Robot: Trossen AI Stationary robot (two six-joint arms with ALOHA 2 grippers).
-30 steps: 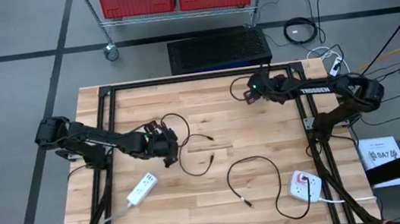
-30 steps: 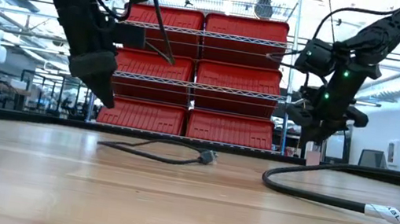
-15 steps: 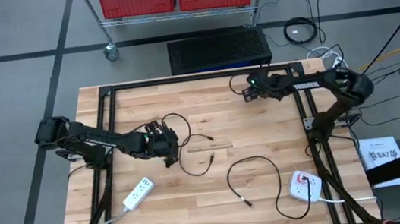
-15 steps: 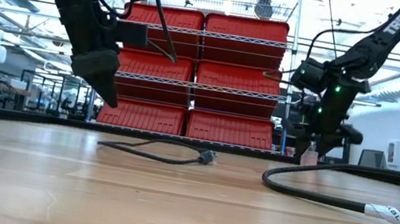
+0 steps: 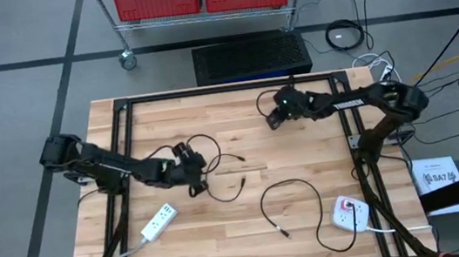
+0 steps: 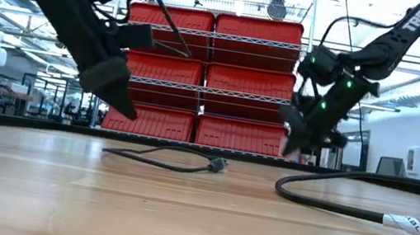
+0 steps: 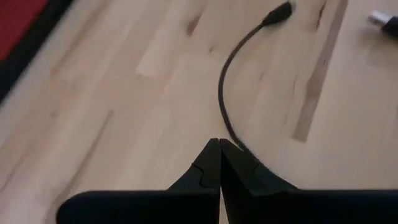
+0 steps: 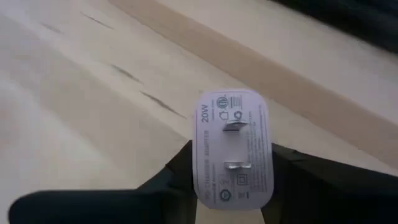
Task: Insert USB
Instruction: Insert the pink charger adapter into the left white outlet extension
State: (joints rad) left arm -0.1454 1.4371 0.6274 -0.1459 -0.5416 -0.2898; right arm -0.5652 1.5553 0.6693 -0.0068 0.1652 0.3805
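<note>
The left pincer (image 5: 189, 170) sits left of centre in the high view, low over the table (image 5: 250, 222), its fingers (image 7: 214, 168) pressed together on nothing, above a thin black cable (image 7: 230, 93) that runs out from beneath the tips and curves off to a small plug (image 7: 278, 12) lying on the wood. In the high view that same cable loops above the pincer and trails right toward the middle of the frame. The right pincer (image 5: 274, 119) hangs over the upper middle of the table, tilted down, and it is clamped on a white charger (image 8: 233, 149) (a 20W adapter, by the print on its face), whose two metal prongs point toward the wrist camera. From table height the right arm comes in at the upper right with a green light showing on it, and the left arm fills the upper left. A second, thicker black cable (image 5: 296, 204) curls across the lower middle of the high view, ending near a white round socket unit with a red ring (image 5: 351, 214) at the lower right. A white power strip (image 5: 161, 218) lies at the lower left, well apart from both pincers. Red bins (image 6: 207, 80) on wire shelving stand beyond the table.
</note>
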